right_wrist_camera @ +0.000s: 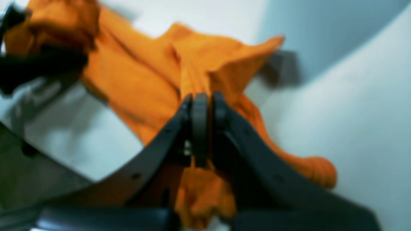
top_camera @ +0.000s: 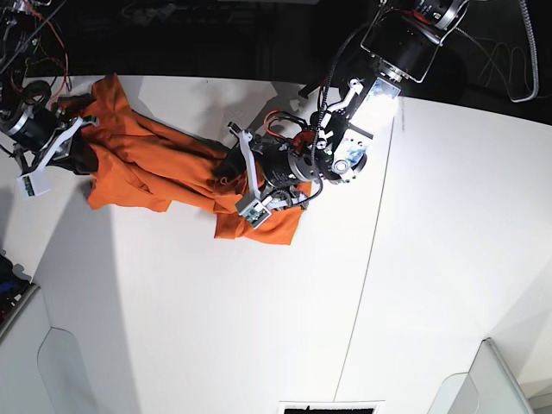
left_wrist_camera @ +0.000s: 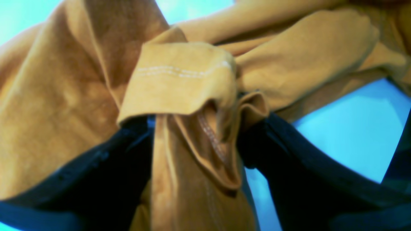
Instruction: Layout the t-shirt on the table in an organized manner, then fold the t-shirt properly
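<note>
White and matte, the table point(top_camera: 259, 328) is stretching wide beneath me, crossed by one thin dark seam point(top_camera: 369, 259). My orange t-shirt point(top_camera: 155, 172) is lying bunched and stretched across the table's far left part, between my two arms. My right gripper point(right_wrist_camera: 200, 99) is pinching a fold of the t-shirt near the table's left edge, its jaws pressed tightly together on the cloth. My left gripper point(left_wrist_camera: 196, 128) is sitting at the shirt's other end, nearer the seam, its jaws standing well apart with a hemmed fold of orange fabric draping between and over them.
</note>
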